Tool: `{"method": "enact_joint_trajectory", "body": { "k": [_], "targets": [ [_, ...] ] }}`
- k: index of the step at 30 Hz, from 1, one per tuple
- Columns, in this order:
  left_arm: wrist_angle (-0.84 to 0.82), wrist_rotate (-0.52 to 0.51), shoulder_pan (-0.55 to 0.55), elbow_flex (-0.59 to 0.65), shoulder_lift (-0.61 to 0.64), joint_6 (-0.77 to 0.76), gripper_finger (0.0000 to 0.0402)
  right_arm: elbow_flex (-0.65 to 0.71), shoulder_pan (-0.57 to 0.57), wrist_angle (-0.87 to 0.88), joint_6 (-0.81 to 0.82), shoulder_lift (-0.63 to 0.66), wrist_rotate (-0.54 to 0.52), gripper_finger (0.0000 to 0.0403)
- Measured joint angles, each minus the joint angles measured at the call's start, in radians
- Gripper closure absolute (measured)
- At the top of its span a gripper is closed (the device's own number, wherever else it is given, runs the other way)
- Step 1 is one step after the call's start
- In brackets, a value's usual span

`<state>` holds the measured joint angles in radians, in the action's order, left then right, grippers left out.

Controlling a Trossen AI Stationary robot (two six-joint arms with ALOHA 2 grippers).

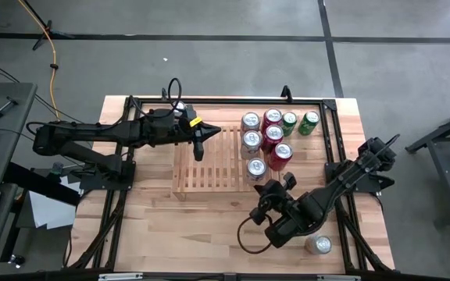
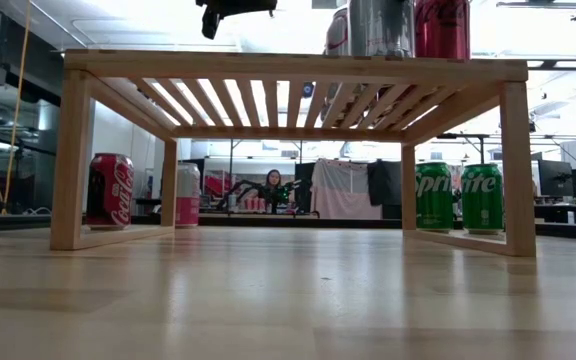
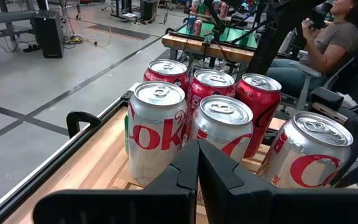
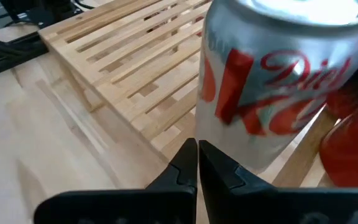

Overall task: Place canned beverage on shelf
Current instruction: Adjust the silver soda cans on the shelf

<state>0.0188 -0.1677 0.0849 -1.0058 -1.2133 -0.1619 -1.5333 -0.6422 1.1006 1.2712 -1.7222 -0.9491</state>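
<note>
Much is cut off. In the low view the cans on top of the shelf [image 2: 298,68] lose their upper halves at the frame edge. From above, we cannot tell which cans of the cluster stand on the slats and which stand on the desk [image 1: 201,234] just beside them. The right wrist view is partly filled by one silver can [image 4: 278,81], its top cropped.

That can stands at the shelf's right end, directly ahead of the right end effector [image 4: 197,146], close but apart. This end effector is clenched and empty. The left end effector [image 3: 197,146] is clenched too, grasping nothing, and hangs over the shelf's middle, left of the cluster.

We count one shelf and eleven cans. Five are silver, four are red cans [image 1: 273,136] and two are green cans [image 1: 309,122]. One silver can is the stray can [image 1: 319,244] beside the right arm, well apart from the shelf.
</note>
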Motion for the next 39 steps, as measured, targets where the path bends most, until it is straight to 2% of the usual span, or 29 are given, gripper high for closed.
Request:
{"method": "enact_joint_trajectory", "body": {
  "k": [20,39],
  "targets": [
    [0.000,-0.004,0.000,0.000,0.000,-0.017,0.0401,0.000,0.054,0.002,-0.094,0.000,-0.024,0.0403],
    [0.000,-0.004,0.000,0.000,0.000,-0.012,0.0401,0.000,0.084,0.006,-0.094,0.000,-0.064,0.0403]
  ]
}}
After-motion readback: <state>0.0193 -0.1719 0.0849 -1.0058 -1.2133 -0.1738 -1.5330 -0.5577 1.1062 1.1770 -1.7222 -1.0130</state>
